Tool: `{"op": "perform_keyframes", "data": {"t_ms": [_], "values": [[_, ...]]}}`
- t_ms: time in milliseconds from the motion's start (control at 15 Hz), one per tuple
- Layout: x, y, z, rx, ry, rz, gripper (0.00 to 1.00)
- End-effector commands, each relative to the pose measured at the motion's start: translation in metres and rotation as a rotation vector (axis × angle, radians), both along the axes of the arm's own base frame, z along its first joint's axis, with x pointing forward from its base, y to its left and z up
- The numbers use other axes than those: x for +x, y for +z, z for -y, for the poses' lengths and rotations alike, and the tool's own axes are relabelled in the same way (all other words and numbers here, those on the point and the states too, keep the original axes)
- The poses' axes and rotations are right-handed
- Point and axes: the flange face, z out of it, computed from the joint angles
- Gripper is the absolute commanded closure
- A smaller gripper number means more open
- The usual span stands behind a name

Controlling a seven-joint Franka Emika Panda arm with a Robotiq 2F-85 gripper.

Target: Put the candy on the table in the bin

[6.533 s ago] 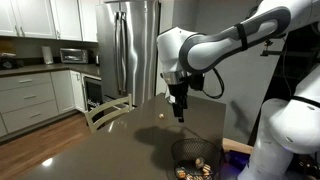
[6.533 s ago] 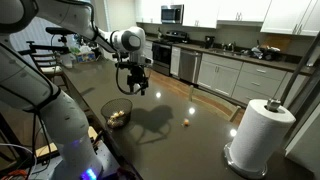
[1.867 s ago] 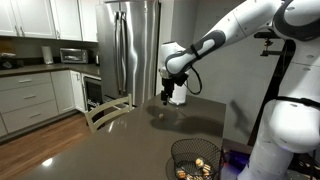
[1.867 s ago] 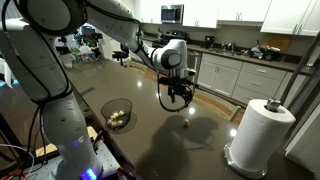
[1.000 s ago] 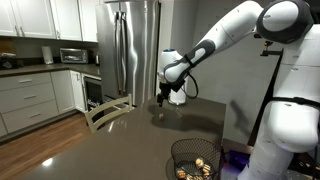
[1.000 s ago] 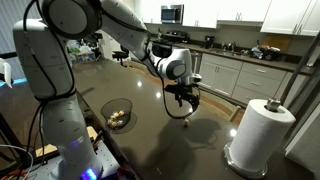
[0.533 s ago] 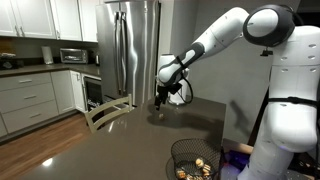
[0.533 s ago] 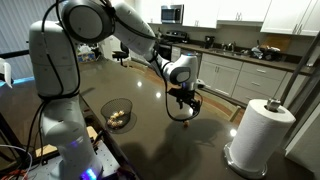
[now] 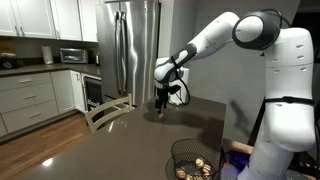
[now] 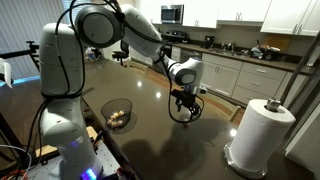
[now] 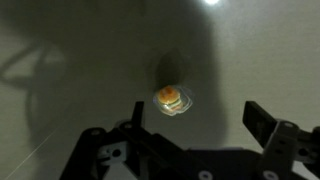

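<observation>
One big dark table (image 9: 130, 145) fills most of both exterior views. Its shiny top (image 10: 200, 150) is bare around the middle, so there is lots of free room around the spot where the robot works. One white arm (image 9: 215, 35) reaches far out over the table and bends down toward it. One wooden chair (image 9: 107, 112) sits at the far edge of the table. One paper towel roll (image 10: 258, 135) stands upright near the side of the table, well apart from the arm. One bin (image 9: 195, 160) made of black wire stands close to the table's edge next to the robot's body. In an exterior view (image 10: 116, 113) a small heap of gold pieces lies in its bottom (they are too small to count). One gripper (image 10: 185, 108) hangs low over the table top, well apart from the bin and away from every edge. In the wrist view the gripper (image 11: 195, 120) points straight down, and its two fingers (image 11: 260, 122) are spread wide with nothing held between them. One candy (image 11: 168, 97) lies on the table right below, a little round yellow piece in a clear wrapper, closer to one finger than the other. The fingers do not touch the candy.
</observation>
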Motion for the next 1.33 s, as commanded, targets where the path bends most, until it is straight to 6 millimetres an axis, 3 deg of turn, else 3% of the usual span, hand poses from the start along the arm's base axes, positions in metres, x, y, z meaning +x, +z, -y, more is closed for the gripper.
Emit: {"op": "perform_keyframes", "data": {"t_ms": [0,867,933,1067,1133,1267], "values": [[0.007,-0.005,0.011,0.042,0.015,-0.044,0.00],[0.034,-0.045,0.039,-0.011,-0.001,-0.019,0.00],[0.035,-0.047,0.040,-0.014,-0.002,-0.017,0.06],[0.038,-0.052,0.042,-0.013,-0.003,-0.015,0.31],[0.039,-0.053,0.042,-0.012,-0.004,-0.016,0.31],[0.040,-0.055,0.042,-0.004,-0.003,-0.019,0.44]]}}
